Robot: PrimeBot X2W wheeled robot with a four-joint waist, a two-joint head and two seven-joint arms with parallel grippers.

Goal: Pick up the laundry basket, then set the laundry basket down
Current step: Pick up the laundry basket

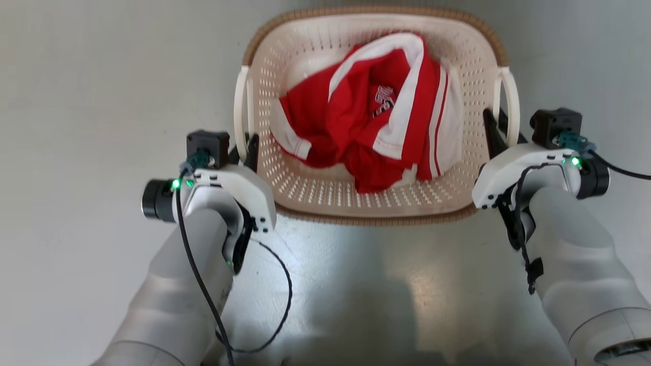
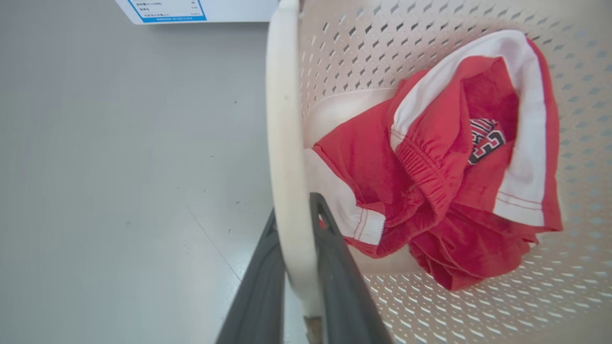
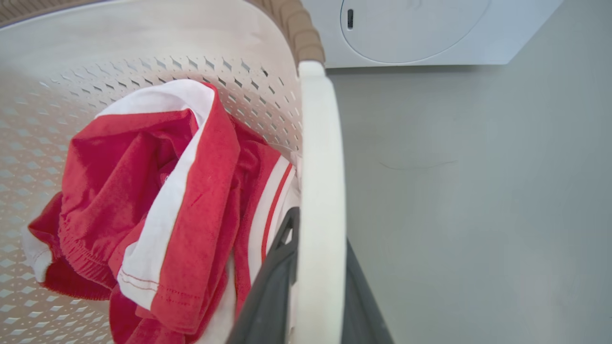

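A laundry basket (image 1: 376,219) sits directly in front of the robot, between its two arms. It appears to rest on a pale grey floor (image 1: 76,152), and no gap beneath it can be made out.

The basket lies squarely between the tools, with its longer side seeming to run across the robot from left to right and a loop handle at each short end. The left tool (image 1: 249,147) is at the left handle (image 1: 243,117) and the right tool (image 1: 496,132) is at the right handle (image 1: 511,107). Neither arm is nearer than the other, as both are already on the basket.

Each tool is pinched nearly closed around its handle. In both wrist views, one dark finger lies inside the white loop and the other outside, with the handle bar between them. A straight upward lift by both arms together looks like what the grip calls for.

The basket is cream-white plastic and rounded-rectangular, with walls perforated in rows of small holes. A brown woven-look band runs around the rim. The two handles are plain white. Inside, a crumpled red and white garment (image 1: 366,117) with a small printed logo lies heaped toward the middle and right. Beyond the basket stands a white appliance (image 3: 430,33) with a round door.
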